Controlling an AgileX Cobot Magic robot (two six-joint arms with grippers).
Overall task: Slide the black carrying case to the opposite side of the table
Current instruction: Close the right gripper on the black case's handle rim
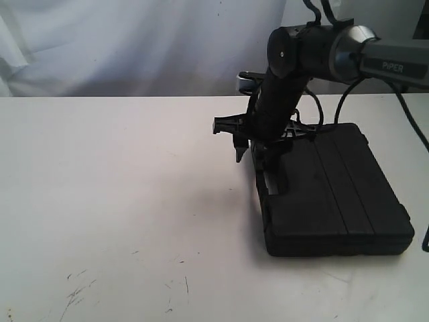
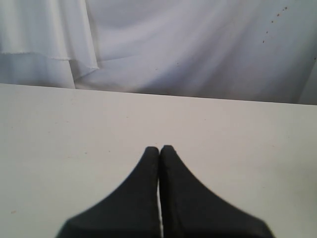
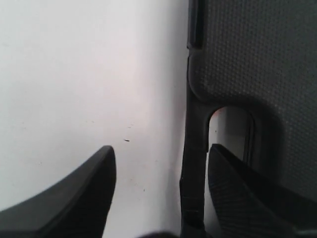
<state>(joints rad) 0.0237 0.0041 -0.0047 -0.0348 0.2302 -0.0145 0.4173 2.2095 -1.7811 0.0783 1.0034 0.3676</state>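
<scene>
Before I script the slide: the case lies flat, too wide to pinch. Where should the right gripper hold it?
On the case, take the thin handle bar along its mid-table edge, from above. The cut-out slot lets one finger drop inside, the other outside over the table; the open right gripper straddles it.

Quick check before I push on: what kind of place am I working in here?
Probably a robot test bench or lab setup rather than a home: a scuffed white table, a white cloth backdrop hung behind it, and a PIPER-marked arm reaching down over a black case.
</scene>
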